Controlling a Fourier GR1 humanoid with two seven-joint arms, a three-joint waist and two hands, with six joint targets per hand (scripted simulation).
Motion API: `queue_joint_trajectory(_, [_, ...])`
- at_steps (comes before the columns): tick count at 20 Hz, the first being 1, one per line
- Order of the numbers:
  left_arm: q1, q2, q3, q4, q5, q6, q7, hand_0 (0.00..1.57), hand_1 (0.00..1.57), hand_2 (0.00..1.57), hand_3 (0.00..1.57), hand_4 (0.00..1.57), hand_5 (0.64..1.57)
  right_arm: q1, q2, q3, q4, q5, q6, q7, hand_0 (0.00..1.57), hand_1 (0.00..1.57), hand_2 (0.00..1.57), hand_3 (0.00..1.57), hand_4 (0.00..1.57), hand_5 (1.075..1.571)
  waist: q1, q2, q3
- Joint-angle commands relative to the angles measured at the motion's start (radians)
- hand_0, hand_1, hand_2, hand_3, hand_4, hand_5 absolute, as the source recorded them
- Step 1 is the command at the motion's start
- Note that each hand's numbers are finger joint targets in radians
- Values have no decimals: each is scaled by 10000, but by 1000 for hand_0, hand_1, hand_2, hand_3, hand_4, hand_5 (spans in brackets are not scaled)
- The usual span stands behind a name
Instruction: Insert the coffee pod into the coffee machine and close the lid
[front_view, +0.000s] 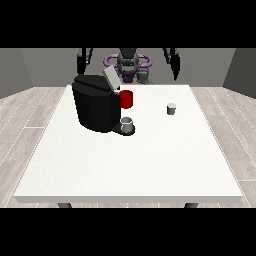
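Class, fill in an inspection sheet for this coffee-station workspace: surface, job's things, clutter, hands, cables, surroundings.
Surface: white table, large bare area toward the camera.
Job's things: black coffee machine at the view's left, lid raised, with red pod holder; small grey coffee pod standing apart at the view's right.
Clutter: grey cup on the machine's base.
Hands: hand at the view's left and hand at the view's right both raised behind the table, touching nothing.
Cables: nothing seen.
Surroundings: wood-look floor, grey walls.

Coffee machine (96, 102) midway back on my counter, view-left; cup (127, 125) before it; coffee pod (171, 108) well apart, view-right.
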Motion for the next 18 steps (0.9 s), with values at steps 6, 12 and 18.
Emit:
queue_joint_trajectory(6, [213, 1025, 900, 931, 671, -1663, -2451, 0, 0, 0, 0, 213, 1571, 470, 572, 367, -173, 36, -174, 449, 0, 0, 0, 0, 128, 1571, -393, -427, -137])
queue_joint_trajectory(12, [-1471, 2249, 1398, 1675, -286, -1265, -1143, 0, 0, 0, 0, 0, 1571, -431, 1084, -340, 62, -244, -1153, -1109, 0, 0, 0, 0, 145, 1571, -1012, 418, -127])
queue_joint_trajectory(18, [-2807, 3152, 2149, 3853, 54, -2040, -1107, 0, 0, 0, 0, 0, 1571, -380, 1133, 495, -483, 48, -1416, -1047, 0, 0, 0, 0, 177, 1571, -1664, 927, -131])
